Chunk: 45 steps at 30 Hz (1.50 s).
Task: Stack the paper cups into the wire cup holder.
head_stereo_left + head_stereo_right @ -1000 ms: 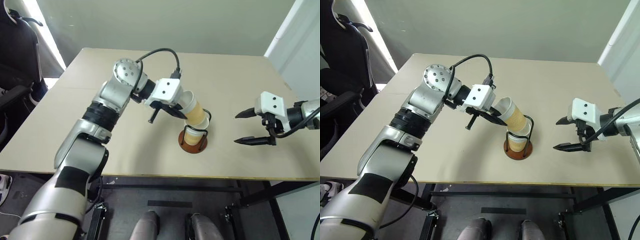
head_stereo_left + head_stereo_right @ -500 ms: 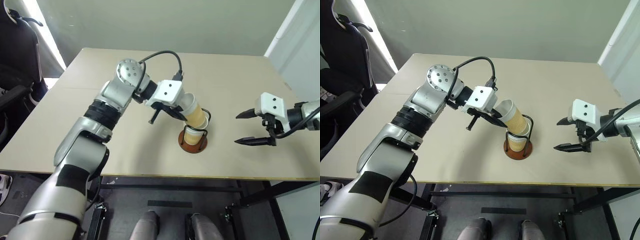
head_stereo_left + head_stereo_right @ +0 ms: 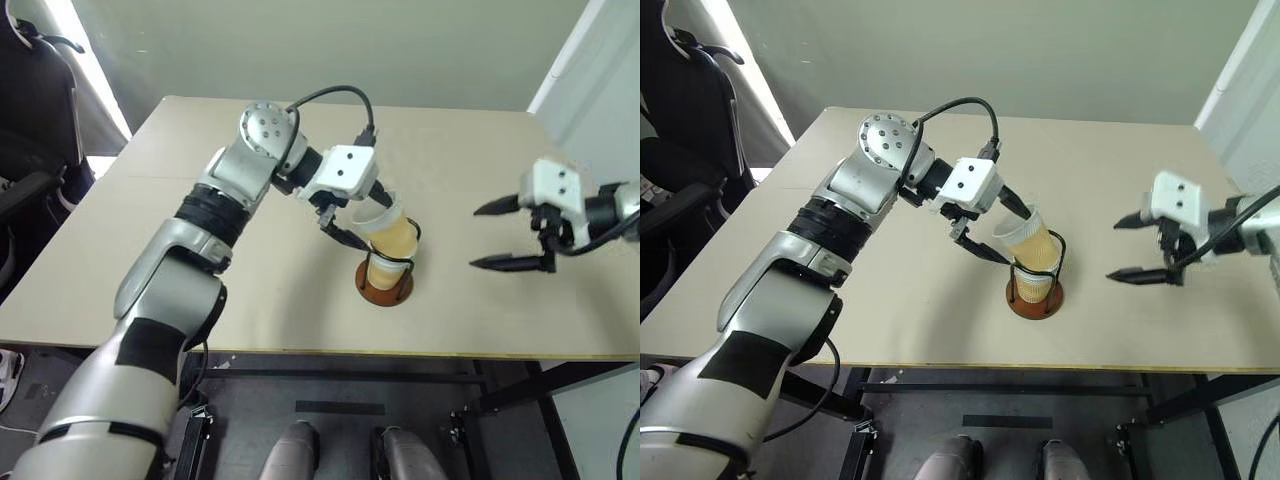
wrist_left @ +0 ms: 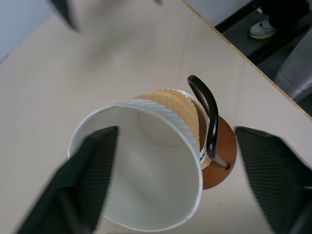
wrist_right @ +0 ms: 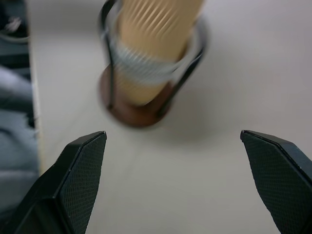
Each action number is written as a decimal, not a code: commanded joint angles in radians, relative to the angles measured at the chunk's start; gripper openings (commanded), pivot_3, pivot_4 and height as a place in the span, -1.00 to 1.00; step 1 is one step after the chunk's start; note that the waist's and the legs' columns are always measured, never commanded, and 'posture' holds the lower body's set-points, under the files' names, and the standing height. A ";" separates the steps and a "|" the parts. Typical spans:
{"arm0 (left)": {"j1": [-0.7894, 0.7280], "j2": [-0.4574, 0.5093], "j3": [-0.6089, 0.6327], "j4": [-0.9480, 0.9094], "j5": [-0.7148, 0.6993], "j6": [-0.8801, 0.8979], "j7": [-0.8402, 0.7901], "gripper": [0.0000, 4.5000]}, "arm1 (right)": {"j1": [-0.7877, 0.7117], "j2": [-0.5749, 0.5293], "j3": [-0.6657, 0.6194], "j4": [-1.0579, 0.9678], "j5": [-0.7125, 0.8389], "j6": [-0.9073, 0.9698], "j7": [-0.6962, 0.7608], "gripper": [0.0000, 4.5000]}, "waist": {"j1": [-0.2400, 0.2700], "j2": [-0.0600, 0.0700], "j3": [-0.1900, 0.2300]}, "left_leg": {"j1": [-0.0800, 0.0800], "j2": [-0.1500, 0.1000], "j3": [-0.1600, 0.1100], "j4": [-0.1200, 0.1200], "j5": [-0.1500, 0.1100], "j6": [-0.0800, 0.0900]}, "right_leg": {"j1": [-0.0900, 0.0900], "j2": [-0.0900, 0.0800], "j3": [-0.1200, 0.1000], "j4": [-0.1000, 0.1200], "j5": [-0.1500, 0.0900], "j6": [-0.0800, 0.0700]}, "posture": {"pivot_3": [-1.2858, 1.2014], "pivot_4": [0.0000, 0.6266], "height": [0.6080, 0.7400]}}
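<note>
The wire cup holder (image 3: 1057, 262), black wire on a round reddish-brown base, stands near the table's front edge. A paper cup (image 3: 1035, 283) sits upright inside it, and a second paper cup (image 3: 1026, 237) is nested in its mouth, leaning left with its white inside showing (image 4: 146, 170). My left gripper (image 3: 996, 226) is open, its fingers (image 4: 92, 175) standing apart on either side of the leaning cup's rim. Off to the right and above the table, my right gripper (image 3: 1114, 251) hangs open and holds nothing, pointing at the holder (image 5: 134, 105).
The tan table (image 3: 200, 260) carries nothing else. Its front edge (image 3: 300, 352) runs just below the holder. A black chair (image 3: 30, 100) stands off the table's left side, and a white panel (image 3: 600, 90) stands at the right.
My left gripper has opened and let go of the upper cup, which now leans less and rests in the stack. My right gripper has risen a little, still open.
</note>
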 commanded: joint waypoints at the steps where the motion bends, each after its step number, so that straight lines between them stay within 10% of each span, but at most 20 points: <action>1: -0.032 -0.006 0.048 0.015 0.012 -0.030 -0.036 0.99 | -0.048 -0.012 -0.035 0.033 0.007 -0.012 0.012 1.00 | 0.001 0.000 0.000 | 0.000 0.000 0.000 0.000 0.000 0.000 | 0.000 0.000 0.000 0.000 0.000 0.000 | 0.03 -0.52 1.00; 27: -0.044 -0.151 0.191 0.057 0.053 -0.014 -0.032 0.99 | -0.051 -0.074 -0.082 0.023 0.019 0.003 0.019 1.00 | 0.007 0.000 0.000 | -0.001 0.000 0.001 0.001 -0.001 0.001 | 0.000 -0.001 0.000 0.000 0.000 0.001 | 0.03 -0.52 1.00; 45: 0.128 0.061 0.460 -0.146 -0.058 0.341 0.209 0.99 | -0.067 0.059 -0.018 0.191 -0.071 -0.105 -0.046 1.00 | -0.003 0.000 0.000 | 0.001 0.000 0.002 0.001 0.000 0.001 | 0.000 0.000 0.001 0.001 0.000 0.001 | 0.03 -0.52 1.00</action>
